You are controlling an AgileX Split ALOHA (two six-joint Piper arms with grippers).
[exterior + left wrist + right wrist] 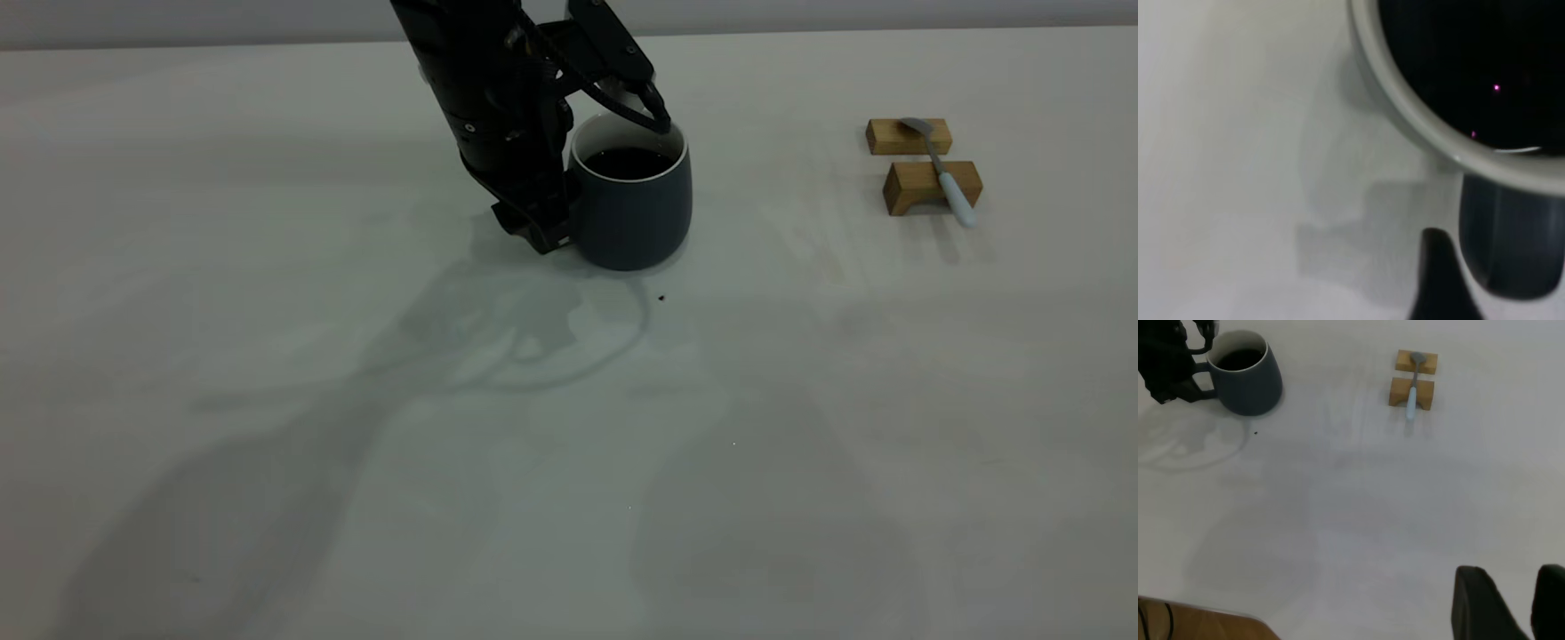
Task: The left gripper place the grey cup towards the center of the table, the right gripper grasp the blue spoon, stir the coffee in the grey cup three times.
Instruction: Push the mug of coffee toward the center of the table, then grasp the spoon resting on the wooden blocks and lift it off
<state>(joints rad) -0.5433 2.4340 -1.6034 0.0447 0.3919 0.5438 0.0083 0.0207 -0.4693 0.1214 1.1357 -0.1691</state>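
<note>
In the exterior view the grey cup [631, 200] stands on the table [356, 444] in the upper middle of the frame, the coffee [629, 162] in it. The left gripper [551, 227] hangs steeply down against the cup's left side, opening at the handle, which it hides. So the placing looks nearly done; grasping and stirring remain. The blue spoon [944, 171] lies untouched across two wooden blocks [930, 185] at upper right.

The left wrist view shows the cup rim [1431, 137] at upper right and one dark finger [1441, 277] beside the handle [1511, 247].

In the right wrist view the right gripper [1515, 603] sits at lower right, fingers parted, holding nothing, well apart from the spoon [1412, 387].
</note>
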